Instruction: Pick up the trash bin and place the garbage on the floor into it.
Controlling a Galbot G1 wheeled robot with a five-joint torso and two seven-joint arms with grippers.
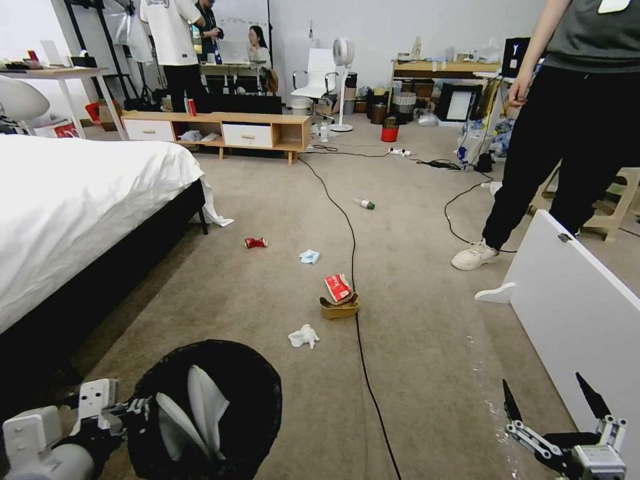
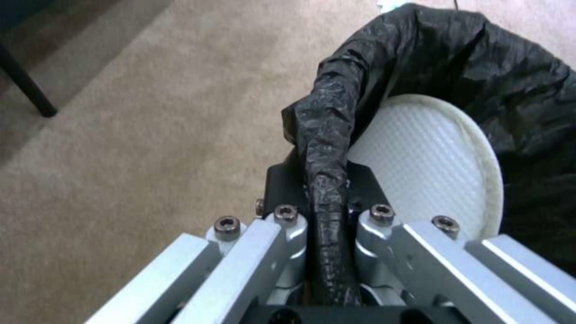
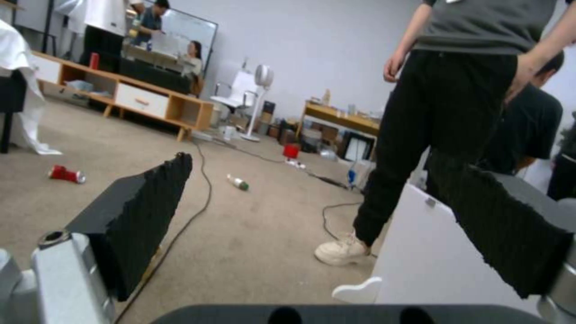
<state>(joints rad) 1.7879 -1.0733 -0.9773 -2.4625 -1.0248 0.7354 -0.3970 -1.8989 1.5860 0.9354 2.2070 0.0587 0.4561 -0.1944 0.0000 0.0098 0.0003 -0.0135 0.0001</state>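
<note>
The left pincer [image 2: 327, 211] is pinched onto the liner-wrapped rim of the trash bin [image 1: 227, 380], which sits at the robot's lower left in the head view, just off the foot of the bed [image 1: 73, 200]; the left wrist view shows the black liner [image 2: 480, 76] bunched between the two fingers, with a white ribbed sheet [image 2: 432, 166] lying inside the bin. The right pincer [image 1: 559, 408] hangs low at the robot's right with its black fingers [image 3: 144, 211] spread wide apart, holding nothing, just beside a tilted white panel [image 1: 587, 313]. Ahead of the bin the garbage lies scattered on the floor [image 1: 427, 333]: a crumpled white tissue [image 1: 304, 337] nearest, then a brown paper bag [image 1: 340, 308] with a red-and-white snack packet [image 1: 337, 287] resting against it, both just beside a black cable [image 1: 353, 267] that runs up the carpet. Farther out lie a pale-blue tissue [image 1: 309, 256] and a crushed red can [image 1: 255, 243], and beyond them, across the cable, a clear green-capped bottle [image 1: 365, 204] on its side. A person in black trousers stands on the carpet to the right, near the white panel.
</note>
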